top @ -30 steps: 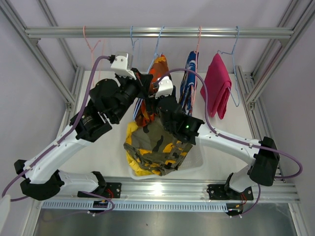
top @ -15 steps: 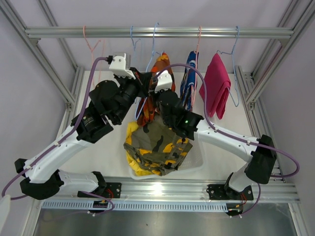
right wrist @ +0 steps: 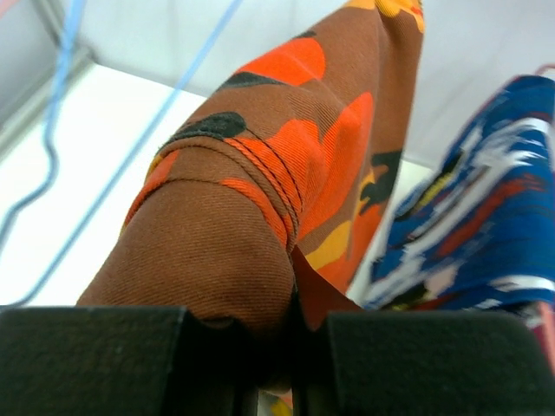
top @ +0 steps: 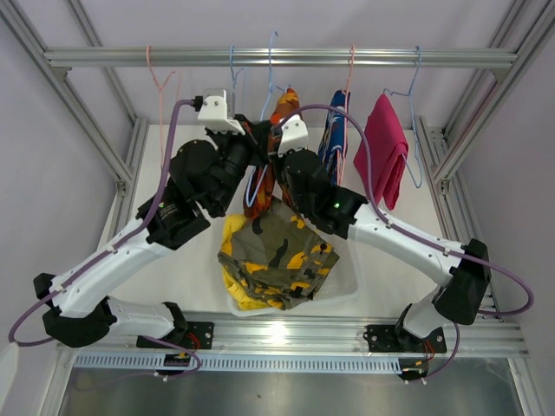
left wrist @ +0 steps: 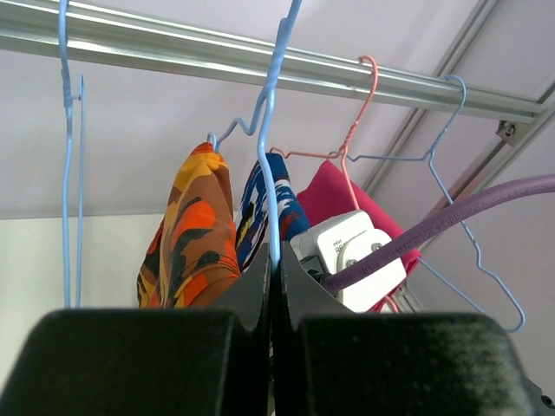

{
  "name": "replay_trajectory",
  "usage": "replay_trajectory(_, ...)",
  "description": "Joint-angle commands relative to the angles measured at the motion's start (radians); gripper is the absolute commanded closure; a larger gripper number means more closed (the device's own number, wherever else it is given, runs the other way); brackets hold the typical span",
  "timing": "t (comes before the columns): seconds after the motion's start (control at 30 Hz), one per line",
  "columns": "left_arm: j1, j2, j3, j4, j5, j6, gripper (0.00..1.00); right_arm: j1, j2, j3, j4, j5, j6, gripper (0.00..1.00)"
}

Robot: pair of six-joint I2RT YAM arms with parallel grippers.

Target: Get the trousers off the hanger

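The orange-black patterned trousers (top: 286,102) hang folded over a light blue hanger (top: 268,74) under the rail (top: 130,57). My left gripper (left wrist: 276,267) is shut on that hanger's (left wrist: 268,147) side wire. My right gripper (right wrist: 290,322) is shut on a fold of the orange-black trousers (right wrist: 260,199). From above, the left gripper (top: 253,143) and right gripper (top: 277,154) sit close together at this garment. Blue-white-red trousers (top: 335,139) and magenta pink trousers (top: 384,152) hang further right. Camouflage trousers (top: 282,256) and yellow trousers (top: 234,282) lie below.
A clear bin (top: 347,282) holds the camouflage and yellow garments near the front. Bare hangers, one pink (top: 160,82) and one blue (top: 234,74), dangle from the rail at the left. Frame posts (top: 82,113) slant down both sides. My right arm's purple cable (left wrist: 434,230) crosses beside the pink trousers (left wrist: 334,192).
My right gripper has closed on the orange-black trousers. Both grippers and the blue hanger have risen slightly, and its hook has shifted left over the rail.
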Motion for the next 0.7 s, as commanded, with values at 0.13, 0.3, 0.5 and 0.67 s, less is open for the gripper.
replay_trajectory(0.13, -0.022, 0.121, 0.009, 0.029, 0.012, 0.022, 0.99, -0.006, -0.123, 0.212, 0.042, 0.005, -0.064, 1.00)
replay_trajectory(0.3, -0.019, 0.150, 0.004, 0.029, 0.020, 0.005, 1.00, -0.006, -0.125, 0.286, 0.031, 0.025, -0.120, 1.00)
replay_trajectory(0.5, -0.014, 0.190, 0.012, 0.017, 0.021, 0.002, 1.00, -0.006, -0.105, 0.372, 0.033, 0.028, -0.173, 1.00)
replay_trajectory(0.67, -0.010, 0.202, 0.004, -0.011, 0.026, -0.010, 1.00, -0.005, -0.092, 0.421, 0.022, 0.019, -0.183, 1.00)
